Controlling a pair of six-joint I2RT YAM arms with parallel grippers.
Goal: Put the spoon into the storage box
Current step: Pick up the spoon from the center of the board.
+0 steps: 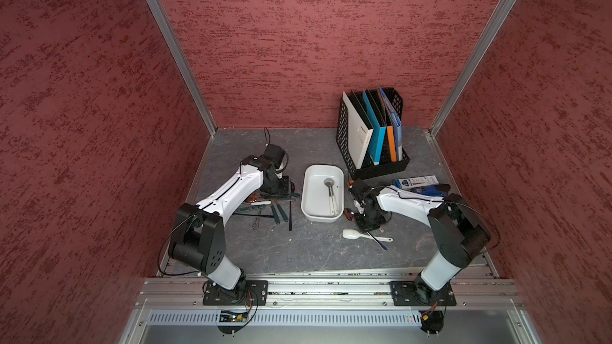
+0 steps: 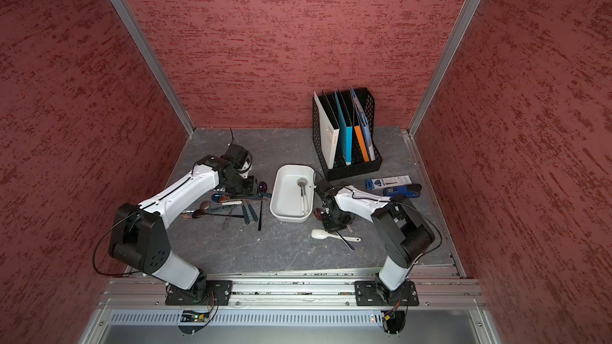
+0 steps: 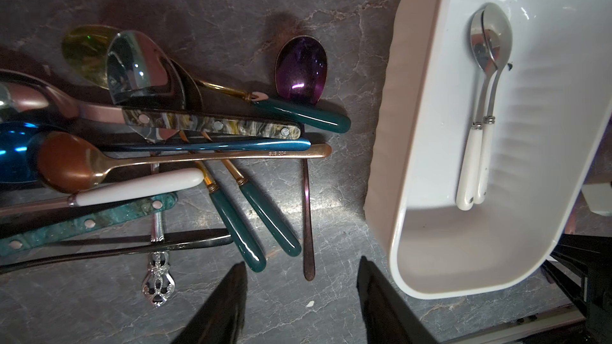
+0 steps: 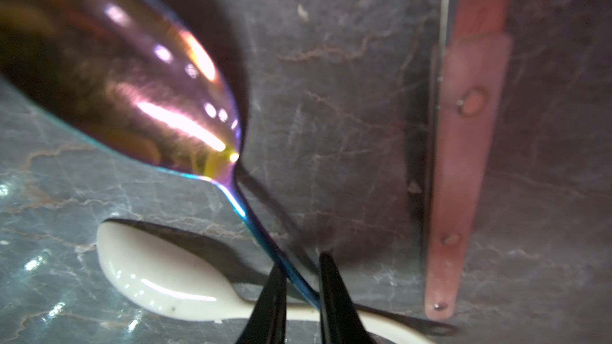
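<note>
Right end effector (image 4: 299, 279), right wrist view: fingers narrow, closing on the thin handle of the iridescent spoon (image 4: 132, 77). Bowl sits close to the lens w/ shadow under the neck, so prob. just clear of the surface (image 4: 331, 110). Beneath it is a white ceramic spoon (image 4: 159, 276), flat, its handle running under the fingers. Alongside is a pinkish riveted handle (image 4: 463, 177), item type unclear.

Left wrist view: left end effector (image 3: 301, 302) has fingers apart w/ nothing btwn them. It hangs over bare surface btwn the spoon pile (image 3: 165, 147) and the storage box (image 3: 414, 127).
- Box contents: qty 2 white-handled steel spoons (image 3: 480, 110), side by side, bowls nested. Rest of floor bare.
- Pile: mixed utensils, overlapping, incl. purple spoon (image 3: 301, 71), copper spoon (image 3: 66, 163), several teal handles.

Both top views: box (image 1: 314, 190) (image 2: 284, 193) sits mid-surface btwn the arms. The iridescent spoon's bowl (image 1: 349, 215) (image 2: 318, 214) is just beside the box's near corner on the right-arm side, outside the wall.
- File rack (image 1: 342, 137), back right: folders (image 1: 374, 134) upright, in white, blue, orange.
- Blue packets (image 1: 415, 182) lie loose near the rack.

Status (est.): grasp not yet made. Carry over the rim and release not yet done. Pile and ceramic spoon lie outside the box.
</note>
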